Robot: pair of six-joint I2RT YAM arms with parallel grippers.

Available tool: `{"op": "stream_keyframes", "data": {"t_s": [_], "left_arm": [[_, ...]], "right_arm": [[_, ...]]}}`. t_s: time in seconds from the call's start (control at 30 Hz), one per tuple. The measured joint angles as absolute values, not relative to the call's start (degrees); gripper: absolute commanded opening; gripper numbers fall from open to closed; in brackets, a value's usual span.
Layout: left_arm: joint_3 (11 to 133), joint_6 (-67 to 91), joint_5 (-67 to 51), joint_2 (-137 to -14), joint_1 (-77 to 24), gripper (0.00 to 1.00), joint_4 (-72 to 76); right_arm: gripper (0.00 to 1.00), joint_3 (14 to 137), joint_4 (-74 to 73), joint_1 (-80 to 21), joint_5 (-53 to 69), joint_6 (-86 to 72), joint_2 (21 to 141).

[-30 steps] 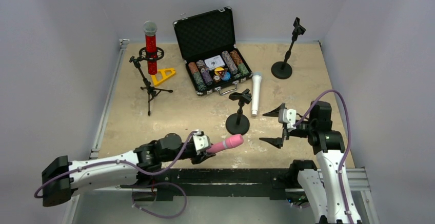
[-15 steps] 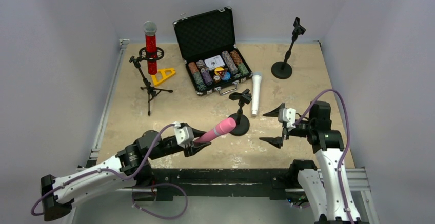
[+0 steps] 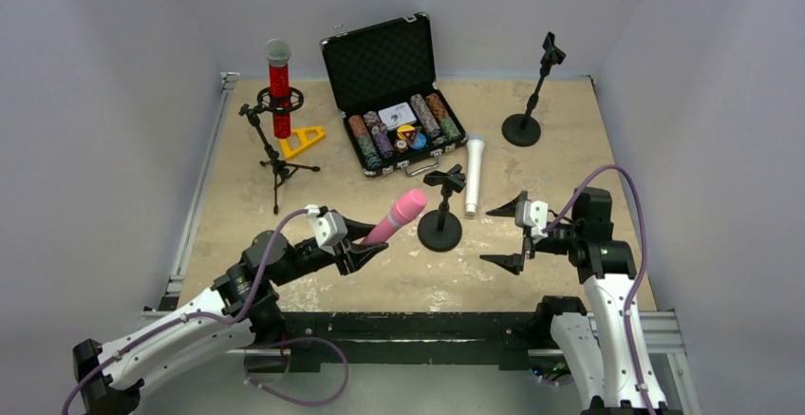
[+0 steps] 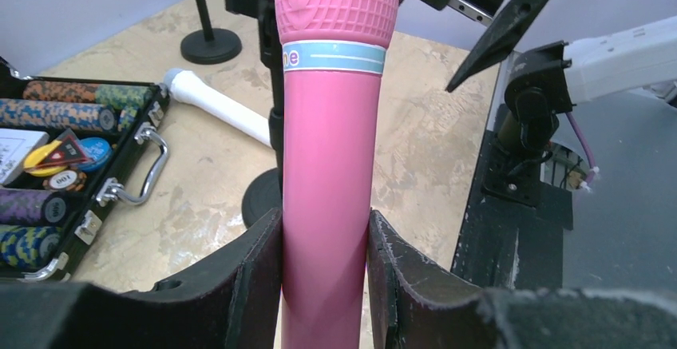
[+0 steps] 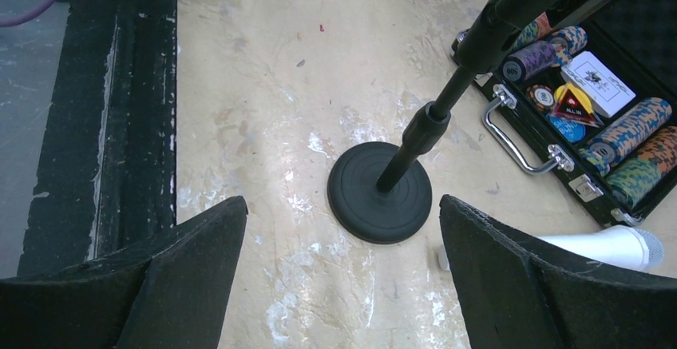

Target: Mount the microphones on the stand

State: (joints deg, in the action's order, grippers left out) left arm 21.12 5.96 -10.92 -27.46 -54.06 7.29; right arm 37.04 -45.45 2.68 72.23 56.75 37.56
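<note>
My left gripper (image 3: 364, 242) is shut on the handle of the all-pink microphone (image 3: 396, 215), which slants up and to the right. Its head ends just left of the clip of the short round-base stand (image 3: 440, 231). In the left wrist view the pink microphone (image 4: 329, 165) fills the gap between the fingers (image 4: 255, 277). To the right of that stand my right gripper (image 3: 486, 235) hangs open with nothing in it, and the stand's base (image 5: 380, 192) shows between its fingers. The white microphone (image 3: 473, 176) lies flat behind the stand. The glittery red microphone (image 3: 279, 92) stands upright in the tripod stand (image 3: 276, 160).
An open black case of poker chips (image 3: 394, 125) sits at the back middle, with a yellow triangular piece (image 3: 302, 140) to its left. A taller round-base stand (image 3: 527, 116) with nothing in its clip stands at the back right. Walls close in on three sides.
My left arm has carried the pink microphone away from the near edge, up and back toward the short stand's clip. The right arm has not moved.
</note>
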Motion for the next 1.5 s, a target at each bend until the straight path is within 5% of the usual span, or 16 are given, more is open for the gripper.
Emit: {"op": "stream_keyframes", "data": {"t_s": [0.6,1.5], "left_arm": [[19.09,12.97,-15.73,-29.67,-43.07,0.0,19.27],[14.13,14.26,-17.96,-32.84,-42.0,0.0,25.87]], "right_arm": [[0.94,36.53,-45.47,2.68,73.03,58.04,38.28],[0.94,36.42,-49.5,2.68,73.1,65.21,42.48]]}}
